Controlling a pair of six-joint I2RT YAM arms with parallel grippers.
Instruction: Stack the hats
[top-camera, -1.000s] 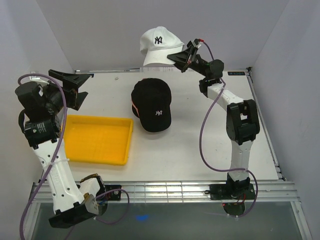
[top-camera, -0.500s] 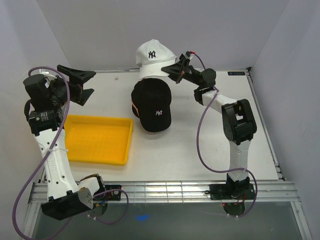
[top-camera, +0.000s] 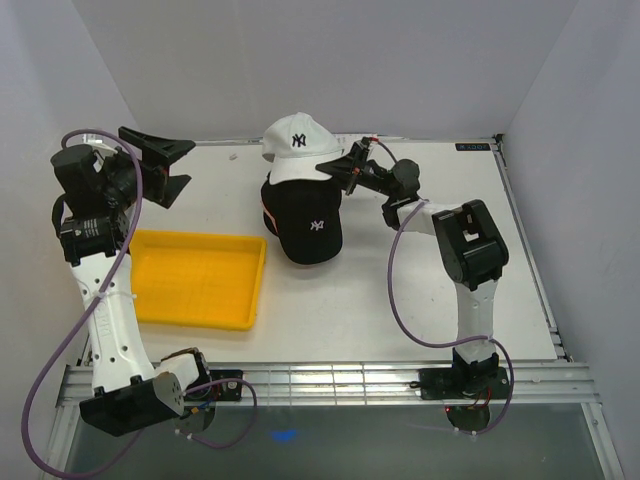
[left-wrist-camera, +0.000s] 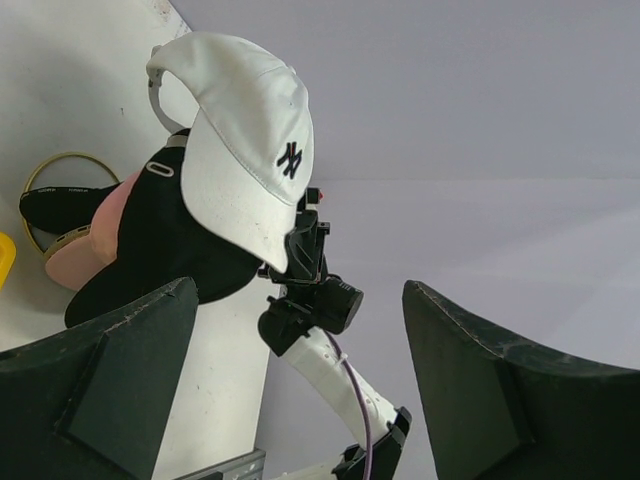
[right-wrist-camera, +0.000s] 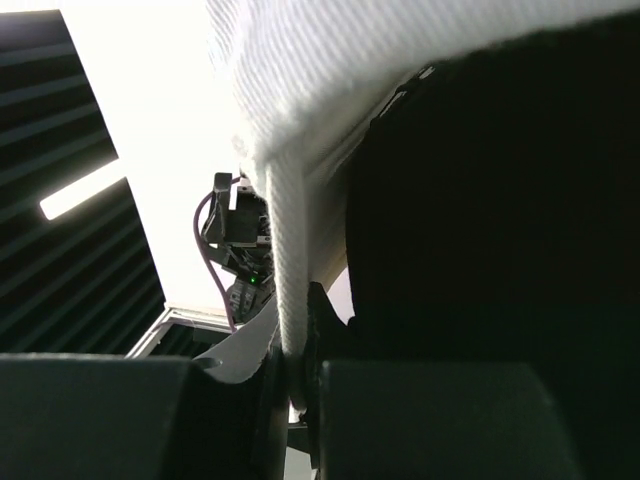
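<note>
white cap (top-camera: 297, 143): woven cloth, matt, fine ribbed weave seen close up; dark embroidered logo
black cap (top-camera: 305, 215): matt cloth, white stitched logo
pink cap (left-wrist-camera: 88, 250): soft matt cloth
tray (top-camera: 195, 278), near left: yellow plastic, smooth, slight sheen
table (top-camera: 330, 300): smooth, matt white top
wire ring (left-wrist-camera: 62, 155): thin gold-coloured metal, shiny
left gripper (top-camera: 178, 166): matt black fingers, faintly grainy, plastic by the look
arm shells (top-camera: 112, 330): glossy white plastic
cables (top-camera: 393, 285): smooth purple sheathing, slightly glossy

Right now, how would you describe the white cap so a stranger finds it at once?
At the far middle of the table lies a black cap. Over it is the white cap, pinched by the right gripper. Only it is white with a dark logo.
</note>
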